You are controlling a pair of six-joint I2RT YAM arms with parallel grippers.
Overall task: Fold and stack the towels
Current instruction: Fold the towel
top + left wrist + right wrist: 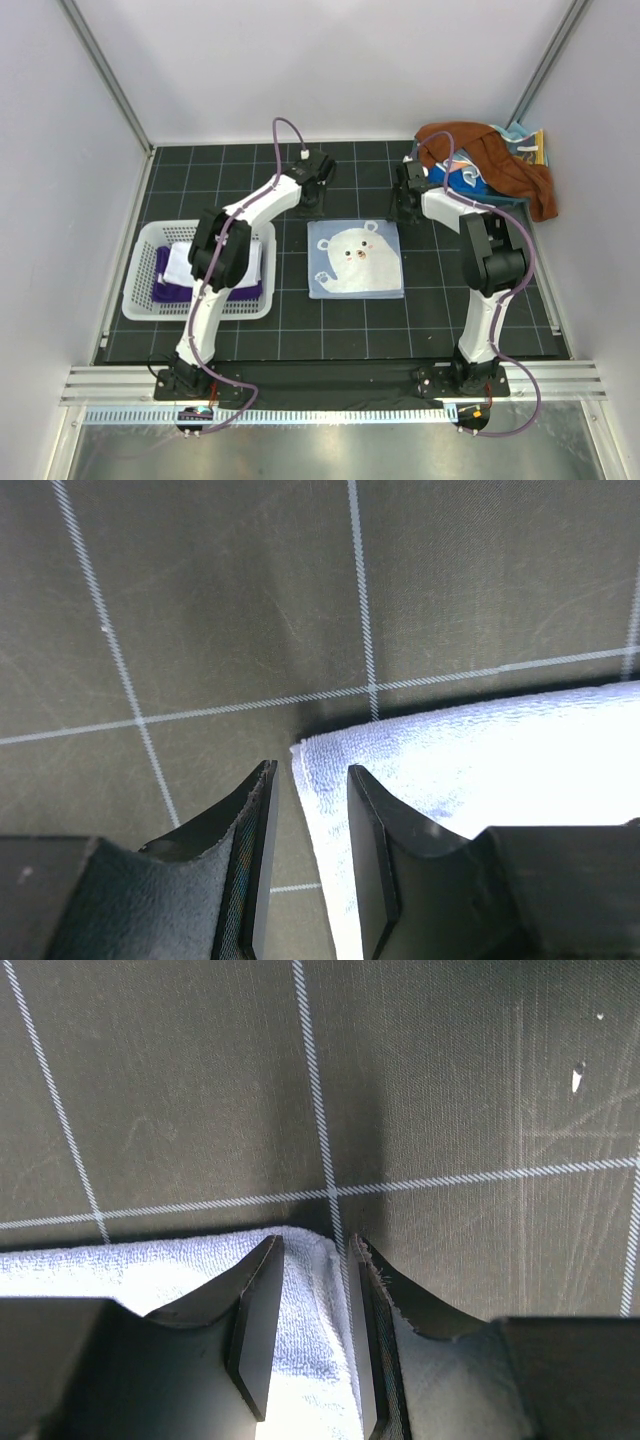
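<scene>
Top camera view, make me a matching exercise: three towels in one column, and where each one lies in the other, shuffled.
Towels:
1 bear-face towel
2 rust-brown towel
3 dark purple towel

Places:
A in the white slotted basket, under a white towel
B spread flat in the middle of the black grid mat
C draped over other cloths at the far right corner

Pairs: 1-B, 2-C, 3-A

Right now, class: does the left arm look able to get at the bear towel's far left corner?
Probably yes. The left gripper sits right at that corner of the bear towel, jaws apart with the cloth edge between its fingers, and nothing blocks the way.
</scene>
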